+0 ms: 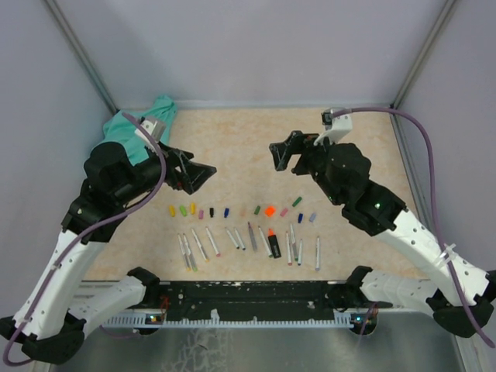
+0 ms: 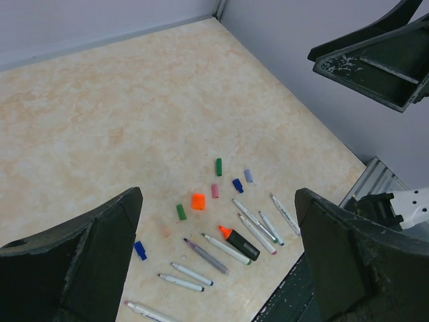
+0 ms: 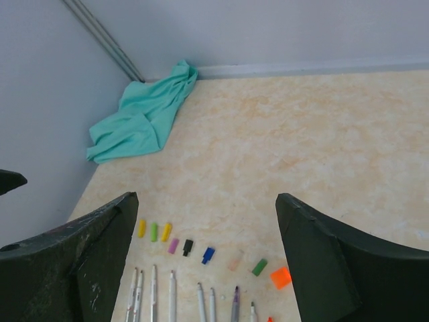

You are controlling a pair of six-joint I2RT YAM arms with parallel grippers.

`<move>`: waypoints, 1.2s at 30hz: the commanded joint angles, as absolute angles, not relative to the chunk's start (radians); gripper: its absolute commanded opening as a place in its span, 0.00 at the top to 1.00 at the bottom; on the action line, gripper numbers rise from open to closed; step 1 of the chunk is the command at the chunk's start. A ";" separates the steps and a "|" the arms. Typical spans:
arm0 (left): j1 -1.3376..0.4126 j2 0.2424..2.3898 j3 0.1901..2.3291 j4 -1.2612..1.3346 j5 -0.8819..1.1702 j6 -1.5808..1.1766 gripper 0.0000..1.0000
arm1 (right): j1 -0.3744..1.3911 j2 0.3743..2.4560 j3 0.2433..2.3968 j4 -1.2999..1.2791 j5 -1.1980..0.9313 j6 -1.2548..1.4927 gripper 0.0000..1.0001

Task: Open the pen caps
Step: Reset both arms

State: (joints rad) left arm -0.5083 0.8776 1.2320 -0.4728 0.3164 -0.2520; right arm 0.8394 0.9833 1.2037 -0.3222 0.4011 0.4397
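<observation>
**Beige tabletop, loose caps in a row**

Across the lower middle of the top view the pen caps (image 1: 226,211) lie in a loose line on the tabletop (image 1: 232,139), just above the row of pens (image 1: 249,236), and none is held. Both arms hover above them with jaws spread wide and empty (left jaws at centre-left, right jaws at centre-right). Caps this small look light, stiff and slick, apt to skid or flip. Pinch one across its short sides at mid-length. The bigger orange cap (image 1: 270,210) looks easiest.
</observation>
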 commanded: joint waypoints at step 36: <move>-0.504 0.824 1.156 -0.456 0.256 -0.265 0.01 | 0.838 0.827 1.162 -0.396 0.597 0.390 0.15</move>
